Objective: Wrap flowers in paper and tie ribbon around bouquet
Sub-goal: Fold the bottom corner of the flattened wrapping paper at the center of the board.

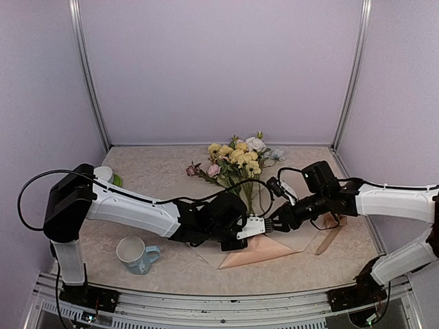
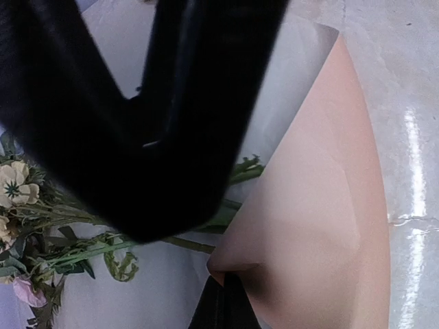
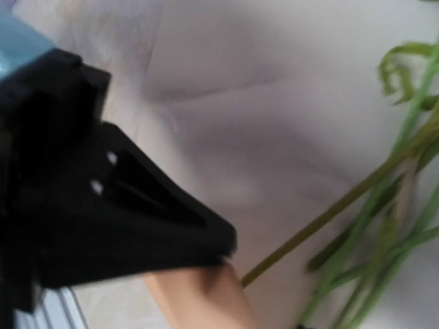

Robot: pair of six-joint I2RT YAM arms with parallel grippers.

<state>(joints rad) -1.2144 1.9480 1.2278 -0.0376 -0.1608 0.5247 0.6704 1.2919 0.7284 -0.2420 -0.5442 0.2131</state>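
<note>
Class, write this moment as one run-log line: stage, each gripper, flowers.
stage: paper part-folded | left gripper: shut on paper fold | right gripper: at paper, grip unclear | flowers: stems on paper

The right gripper fills the upper left as a blurred black mass with its jaws part open. The left gripper's two closed fingers show at the bottom edge, meeting a folded point of the paper (image 2: 315, 205). The paper's peach face curves over on the right, and its paler side lies under the flowers (image 2: 62, 240). Their green stems (image 2: 185, 243) run in beneath the fold. A cream bloom (image 2: 15, 186) and a pink bloom (image 2: 27, 291) sit at the left. Pale marbled worktop (image 2: 411, 103) shows at the far right, streaked with glare.
</note>
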